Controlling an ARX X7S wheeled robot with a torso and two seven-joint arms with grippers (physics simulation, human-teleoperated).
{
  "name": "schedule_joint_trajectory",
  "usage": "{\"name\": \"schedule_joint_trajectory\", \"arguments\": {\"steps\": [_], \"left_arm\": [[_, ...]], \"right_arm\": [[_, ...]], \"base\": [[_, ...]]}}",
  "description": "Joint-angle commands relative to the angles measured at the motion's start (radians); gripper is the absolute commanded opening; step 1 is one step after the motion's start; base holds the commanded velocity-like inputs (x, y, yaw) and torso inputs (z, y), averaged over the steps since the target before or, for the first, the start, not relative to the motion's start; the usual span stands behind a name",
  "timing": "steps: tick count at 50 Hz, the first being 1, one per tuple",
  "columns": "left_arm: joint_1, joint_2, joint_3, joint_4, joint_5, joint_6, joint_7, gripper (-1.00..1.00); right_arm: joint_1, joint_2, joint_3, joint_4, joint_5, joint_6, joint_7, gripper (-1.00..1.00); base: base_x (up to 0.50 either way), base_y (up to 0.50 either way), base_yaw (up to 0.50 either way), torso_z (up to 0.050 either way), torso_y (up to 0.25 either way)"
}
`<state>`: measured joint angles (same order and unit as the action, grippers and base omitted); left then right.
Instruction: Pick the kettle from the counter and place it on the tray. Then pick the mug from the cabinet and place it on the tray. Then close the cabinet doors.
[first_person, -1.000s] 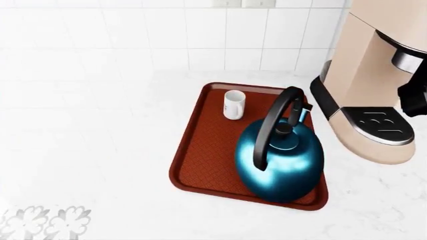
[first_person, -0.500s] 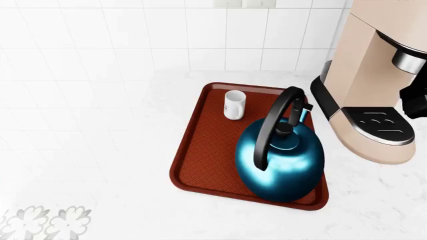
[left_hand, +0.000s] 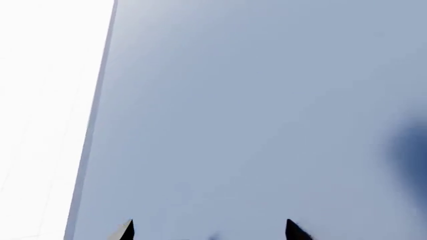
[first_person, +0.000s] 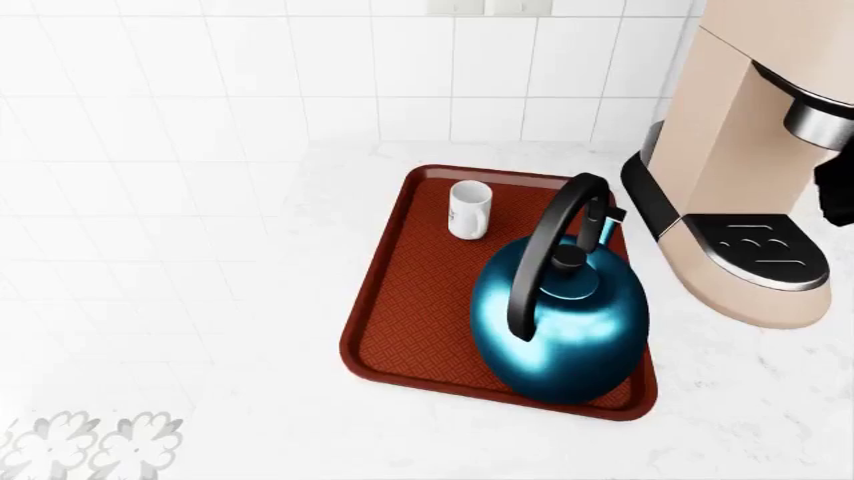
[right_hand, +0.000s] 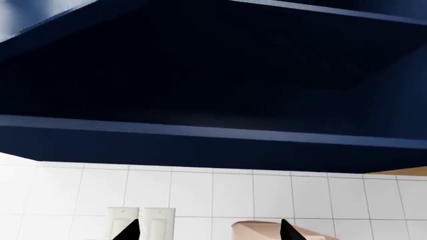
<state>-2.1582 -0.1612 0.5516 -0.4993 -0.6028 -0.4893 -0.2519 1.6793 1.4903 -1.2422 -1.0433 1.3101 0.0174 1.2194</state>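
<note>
On my left gripper (left_hand: 208, 231) I see only two dark fingertips standing well apart with nothing between them, so those jaws are spread and empty, facing a flat pale blue-grey panel (left_hand: 267, 110) that fills its view; I take that for a cabinet door face, with its straight edge running alongside a white wall. My right gripper (right_hand: 207, 231) also shows its two tips apart and empty, looking up into the dark open cabinet (right_hand: 213, 65) above the white tiled wall (right_hand: 67, 195), with a wall outlet (right_hand: 141, 220) and the top of the coffee machine (right_hand: 257, 230) low in that view. Down on the counter (first_person: 200, 400) the tray (first_person: 400, 330) sits near the back edge, just beside the coffee machine's base. The kettle (first_person: 561, 320) stands upright on the tray's front right corner, and the mug (first_person: 467, 210) stands upright near its back edge, apart from the kettle. So I judge both placements done and only the doors left. The risk now is in the push: an off-centre press on the door could let the fingertips slide off its edge, or a wide swing of the right arm could clip the coffee machine, which stands tall below the cabinet. The counter's left side is open, so I would sweep the arms on that side.
</note>
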Motion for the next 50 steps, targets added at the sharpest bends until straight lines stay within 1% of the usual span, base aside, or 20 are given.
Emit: {"name": "schedule_joint_trajectory", "arguments": {"steps": [1, 12, 15, 25, 31, 37, 50], "left_arm": [[0.143, 0.044, 0.137, -0.145, -0.166, -0.096, 0.074, 1.0], [0.195, 0.046, 0.201, -0.133, -0.144, -0.127, 0.085, 1.0], [0.202, 0.046, 0.227, -0.133, -0.14, -0.16, 0.089, 1.0], [0.229, 0.057, 0.289, -0.179, -0.108, -0.185, 0.102, 1.0], [0.252, 0.06, 0.32, -0.206, -0.088, -0.179, 0.11, 1.0], [0.283, 0.06, 0.342, -0.222, -0.073, -0.165, 0.114, 1.0], [0.333, 0.058, 0.367, -0.242, -0.059, -0.144, 0.115, 1.0]], "right_arm": [[0.151, -0.009, -0.139, -0.004, 0.004, 0.015, -0.003, 1.0], [0.337, -0.02, -0.343, -0.004, -0.004, 0.003, 0.004, 1.0], [0.388, -0.024, -0.408, -0.004, -0.011, -0.006, 0.01, 1.0], [0.545, -0.027, -0.606, -0.004, -0.032, -0.039, 0.018, 1.0], [0.616, -0.028, -0.694, -0.004, -0.041, -0.054, 0.021, 1.0], [0.65, -0.033, -0.749, -0.004, -0.053, -0.067, 0.027, 1.0], [0.652, -0.035, -0.781, -0.003, -0.072, -0.081, 0.031, 1.0]], "base": [[0.0, 0.0, 0.0, 0.0, 0.0], [0.0, 0.0, 0.0, 0.0, 0.0], [0.0, 0.0, 0.0, 0.0, 0.0], [0.0, 0.0, 0.0, 0.0, 0.0], [0.0, 0.0, 0.0, 0.0, 0.0], [0.0, 0.0, 0.0, 0.0, 0.0], [0.0, 0.0, 0.0, 0.0, 0.0]]}}
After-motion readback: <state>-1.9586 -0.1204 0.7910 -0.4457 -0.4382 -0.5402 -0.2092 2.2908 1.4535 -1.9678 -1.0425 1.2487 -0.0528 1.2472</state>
